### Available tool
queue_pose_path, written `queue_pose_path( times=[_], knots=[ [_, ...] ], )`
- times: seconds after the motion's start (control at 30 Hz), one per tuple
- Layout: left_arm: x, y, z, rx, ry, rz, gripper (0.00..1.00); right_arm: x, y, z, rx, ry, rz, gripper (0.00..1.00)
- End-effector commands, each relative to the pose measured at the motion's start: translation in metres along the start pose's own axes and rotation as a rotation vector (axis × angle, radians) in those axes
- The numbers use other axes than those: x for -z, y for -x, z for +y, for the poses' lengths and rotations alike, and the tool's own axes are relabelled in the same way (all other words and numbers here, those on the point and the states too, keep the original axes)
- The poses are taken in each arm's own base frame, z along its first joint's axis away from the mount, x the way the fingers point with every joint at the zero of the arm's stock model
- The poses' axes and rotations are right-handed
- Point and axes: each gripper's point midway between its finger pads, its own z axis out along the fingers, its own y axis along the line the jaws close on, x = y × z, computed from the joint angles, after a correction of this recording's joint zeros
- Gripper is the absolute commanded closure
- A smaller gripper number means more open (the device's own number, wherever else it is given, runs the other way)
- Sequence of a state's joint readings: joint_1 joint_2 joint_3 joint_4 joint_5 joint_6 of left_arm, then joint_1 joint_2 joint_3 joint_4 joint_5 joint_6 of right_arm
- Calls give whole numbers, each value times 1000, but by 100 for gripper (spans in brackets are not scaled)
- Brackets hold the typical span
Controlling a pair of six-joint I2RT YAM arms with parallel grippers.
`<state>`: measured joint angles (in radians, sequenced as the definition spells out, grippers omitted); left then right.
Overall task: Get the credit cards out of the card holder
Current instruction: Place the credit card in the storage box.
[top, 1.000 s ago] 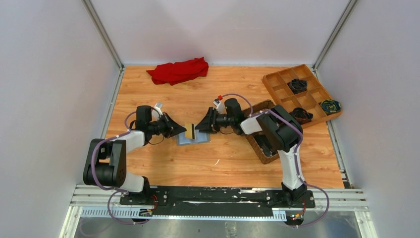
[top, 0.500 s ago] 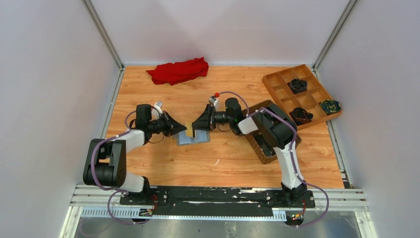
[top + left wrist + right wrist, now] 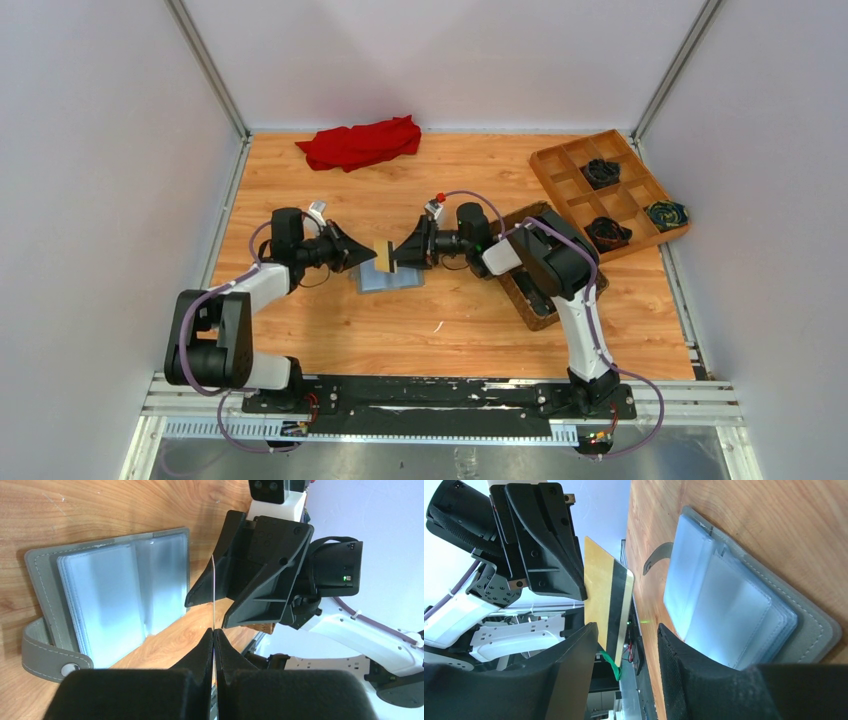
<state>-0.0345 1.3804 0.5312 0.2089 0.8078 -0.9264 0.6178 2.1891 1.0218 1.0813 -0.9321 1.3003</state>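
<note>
- The wooden table (image 3: pixel 450 330) carries everything. A divided wooden tray (image 3: pixel 570 143) sits at the far right, a red cloth (image 3: pixel 360 143) is bunched at the far edge, and a brown woven basket (image 3: pixel 535 318) lies partly under the right arm. None of these belongs to this step.
- The two arms meet nose to nose over the middle of the table, so I judge the step to be a handover from one arm to the other.
- The card holder (image 3: pixel 115 600) lies flat and open on the wood just below the meeting point, clear sleeves facing up and strap flopped to one side. Neither gripper touches it. I cannot tell whether its pale sleeves hold another card.
- The left gripper (image 3: pixel 214 632) is pinched fully together on one long edge of the tan-gold card (image 3: pixel 609 600). It holds the card on edge in the air above the holder.
- The right gripper (image 3: pixel 626 627) stands about half open with one finger on each side of the card's free edge. The right wrist view shows the card nearer one finger than the other, and I cannot confirm contact.
- To do this well, the right gripper should centre the card between its fingers and close squarely on the flat faces, well in from the corner.
- The left should loosen only once that grip is firm.
- A grip on the corner alone could let the thin card pivot or drop back onto the holder.
</note>
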Motion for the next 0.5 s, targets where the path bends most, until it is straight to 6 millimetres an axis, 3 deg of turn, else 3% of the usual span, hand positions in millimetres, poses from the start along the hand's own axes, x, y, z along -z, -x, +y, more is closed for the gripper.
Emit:
queue_pose_path(
  times=[0.0,0.33,0.47],
  knots=[
    [4,6,-15,-24,-37,-15,100,-1,-5,2,30,18,3,49],
    [4,4,-12,-16,-32,-7,100,-8,-12,29,78,113,57,55],
    [4,3,-11,-14,-30,-9,100,-10,-14,34,93,124,62,67]
  ],
)
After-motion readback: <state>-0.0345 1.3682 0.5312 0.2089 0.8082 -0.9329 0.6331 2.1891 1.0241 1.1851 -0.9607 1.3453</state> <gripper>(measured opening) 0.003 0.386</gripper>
